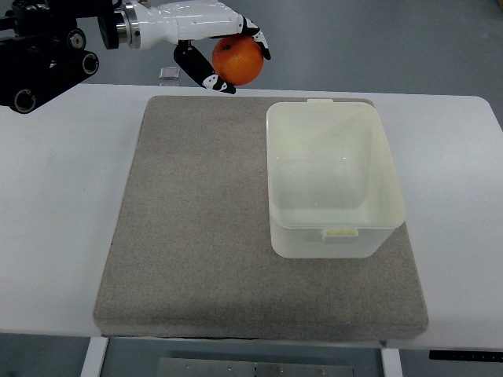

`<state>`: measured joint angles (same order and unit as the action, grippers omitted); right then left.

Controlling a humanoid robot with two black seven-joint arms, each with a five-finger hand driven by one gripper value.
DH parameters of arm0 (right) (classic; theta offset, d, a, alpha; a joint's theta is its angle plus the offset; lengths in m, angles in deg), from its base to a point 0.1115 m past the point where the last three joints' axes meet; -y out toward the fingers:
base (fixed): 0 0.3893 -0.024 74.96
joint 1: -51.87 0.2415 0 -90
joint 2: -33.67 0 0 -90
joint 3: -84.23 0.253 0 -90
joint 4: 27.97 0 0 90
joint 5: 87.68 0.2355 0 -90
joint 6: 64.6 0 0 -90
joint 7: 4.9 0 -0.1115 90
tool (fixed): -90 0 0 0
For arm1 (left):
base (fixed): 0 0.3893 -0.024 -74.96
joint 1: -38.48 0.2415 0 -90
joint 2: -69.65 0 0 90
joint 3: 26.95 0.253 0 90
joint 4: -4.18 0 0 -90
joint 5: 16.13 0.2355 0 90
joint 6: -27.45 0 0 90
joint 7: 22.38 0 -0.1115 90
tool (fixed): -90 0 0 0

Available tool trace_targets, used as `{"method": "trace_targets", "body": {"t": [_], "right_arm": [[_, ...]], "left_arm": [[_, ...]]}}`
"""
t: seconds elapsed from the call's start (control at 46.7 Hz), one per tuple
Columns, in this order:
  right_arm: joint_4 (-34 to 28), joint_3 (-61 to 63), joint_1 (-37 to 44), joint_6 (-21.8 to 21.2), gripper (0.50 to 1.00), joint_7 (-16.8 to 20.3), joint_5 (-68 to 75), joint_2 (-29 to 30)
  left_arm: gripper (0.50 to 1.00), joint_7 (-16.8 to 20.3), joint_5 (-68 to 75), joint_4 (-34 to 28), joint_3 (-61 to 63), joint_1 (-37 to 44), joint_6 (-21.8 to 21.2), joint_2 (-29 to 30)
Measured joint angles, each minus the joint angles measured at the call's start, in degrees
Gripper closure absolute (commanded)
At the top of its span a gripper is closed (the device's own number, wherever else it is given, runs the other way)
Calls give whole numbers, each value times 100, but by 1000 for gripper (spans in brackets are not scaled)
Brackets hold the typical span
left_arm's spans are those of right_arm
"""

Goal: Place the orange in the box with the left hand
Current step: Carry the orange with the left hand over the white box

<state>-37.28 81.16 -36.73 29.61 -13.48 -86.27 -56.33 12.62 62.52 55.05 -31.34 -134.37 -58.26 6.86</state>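
Spreading across most of the view is a white table, its near edge resting on white legs with a metal crossbar just visible at the bottom. Beyond the far edge the floor shows as plain grey-blue. A large grey felt mat covers the middle of the table, nearly square, its far edge close to the table's far edge. On the right half of the mat stands a pale, translucent plastic box, rectangular with rounded corners, open at the top and holding nothing, with a small tab on its far rim and another on its near rim. A small clear object sits on the table just past the mat's far left corner; what it is cannot be told.

From the upper left comes the left arm, black joints at the edge and a white forearm leading to the left hand. Its dark-tipped fingers are closed around the orange, thumb below and the other fingers over the top. The orange is held in the air above the far edge of the table, to the left of the box's far left corner and clear of its rim.
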Motion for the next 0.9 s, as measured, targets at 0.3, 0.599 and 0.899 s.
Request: {"method": "trace_targets", "body": {"t": [0.3,0.599,0.899], "right_arm": [[0,0,3,-1,574,0,0,0],[0,0,0,-2,574,0,0,0],[0,0,1,-2,574,-1,0,0]], "left_arm": [[1000,0,37,866,-43,-89,21,-56],[1000,0,150,1360,30,-92,70,-569],[1000,-1,151,380,299,41,73,-1505]]}}
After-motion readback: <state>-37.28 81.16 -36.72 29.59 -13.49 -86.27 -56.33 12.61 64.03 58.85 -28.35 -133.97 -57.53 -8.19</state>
